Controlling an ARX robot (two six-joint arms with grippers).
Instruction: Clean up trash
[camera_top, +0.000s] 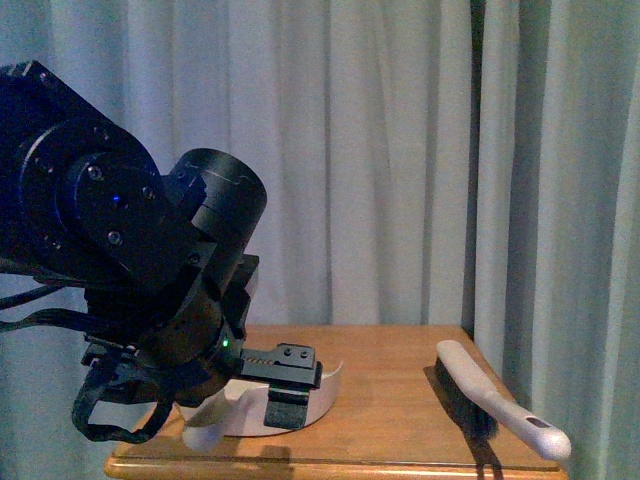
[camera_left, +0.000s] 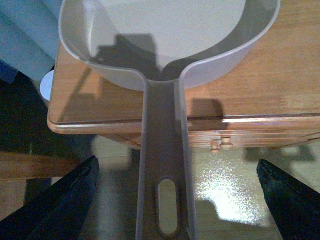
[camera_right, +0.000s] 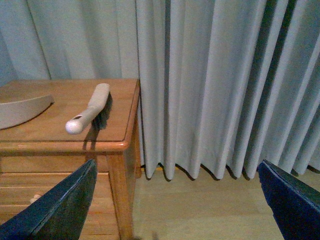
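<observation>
My left pincer (camera_left: 176, 165) is spread wide, gripping nothing; its two dark fingers (camera_left: 70, 200) stand on either side of the dustpan handle (camera_left: 162, 150) and well clear of it; I judge it is set this way so that closing would catch the handle squarely. The handle juts out past the front edge of the wooden table (camera_left: 260, 75), over the floor, which leaves room for a finger on each side without scraping the wood. Beyond it the dustpan (camera_left: 165, 30) lies flat on the tabletop, its bowl bare, its open mouth turned away from me; that suits sweeping something into it from further back.

My right pincer (camera_right: 177, 167) is likewise released and empty; it hangs off the table's right side, above the floor (camera_right: 200, 210), looking across at the brush (camera_right: 92, 107). The brush lies near the table's right edge, bristles down, its rounded handle end toward the front corner; so each tool sits on the side of the arm that would take it.

Behind everything hangs the pale curtain (camera_right: 200, 85). The trash, a pale wad, I cannot find in any view; it is not in the pan, nor on the wood that I can see.
</observation>
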